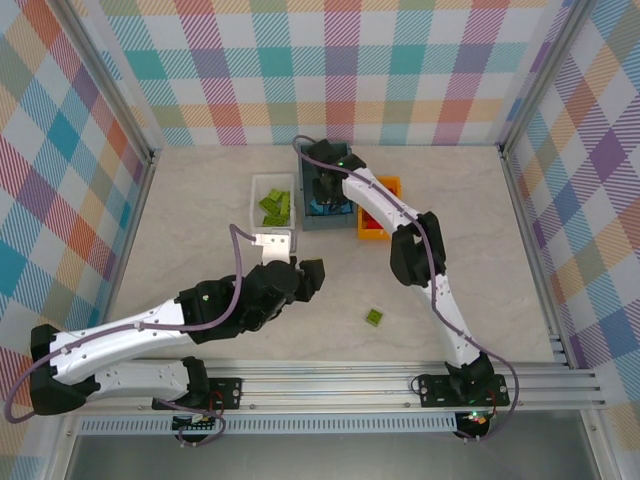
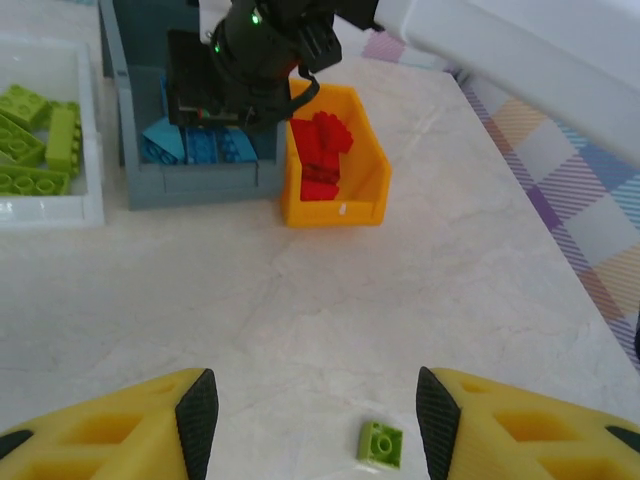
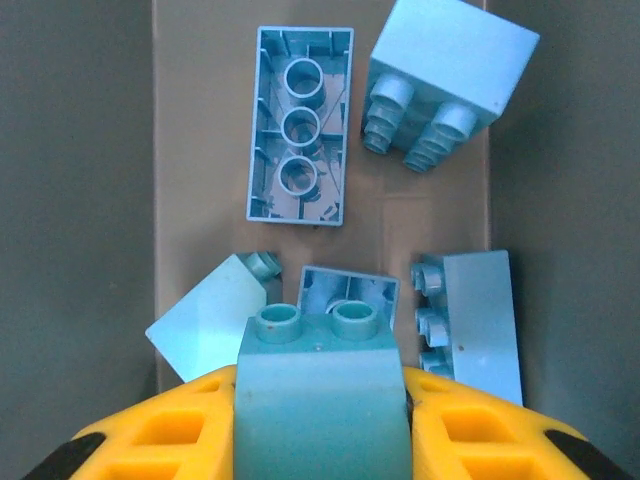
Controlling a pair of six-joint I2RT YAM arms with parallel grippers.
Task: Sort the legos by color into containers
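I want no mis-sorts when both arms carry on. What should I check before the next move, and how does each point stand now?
1. Right tool shut on a blue studded plastic brick: ok.
2. Right tool over the deep grey-blue plastic bin, with blue bricks below it: ok.
3. Left tool open: ok.
4. Loose lime green studded brick on the table, out ahead of the left tool's fingers, not between them: ok.
5. Shallow white tray shows green bricks alone, small orange-yellow bin red alone: ok.
6. Left tool's height above the table: cannot tell.
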